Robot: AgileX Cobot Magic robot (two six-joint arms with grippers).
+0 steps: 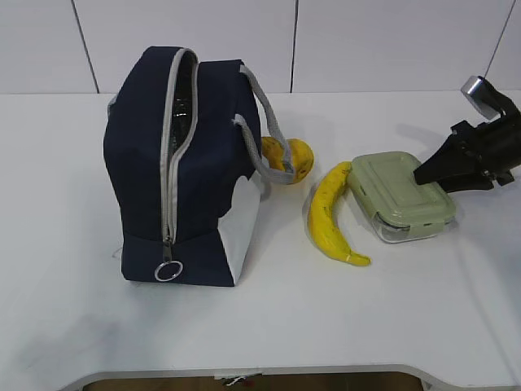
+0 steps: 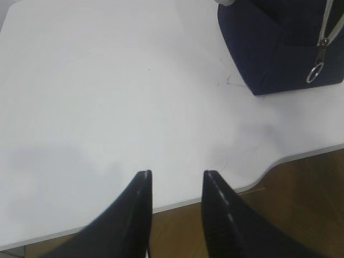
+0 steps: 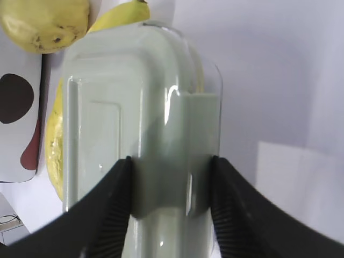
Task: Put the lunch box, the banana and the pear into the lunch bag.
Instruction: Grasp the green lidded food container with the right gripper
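The navy lunch bag (image 1: 195,163) stands upright at the left, its zip open down the front and its ring pull (image 1: 168,270) hanging low. The pear (image 1: 295,159) lies behind the bag's handle. The banana (image 1: 326,216) lies between the bag and the lunch box (image 1: 399,195), which rests on the table. My right gripper (image 1: 422,175) is at the box's right end. In the right wrist view the right gripper (image 3: 171,161) has one finger over the green lid of the lunch box (image 3: 123,107) and the other at the box's side. My left gripper (image 2: 177,174) is open and empty over the table's front edge.
The white table (image 1: 342,326) has its front edge close below. In the left wrist view the bag's corner (image 2: 279,48) sits at the upper right. In the right wrist view the banana (image 3: 54,134) and the pear (image 3: 45,21) lie beyond the box.
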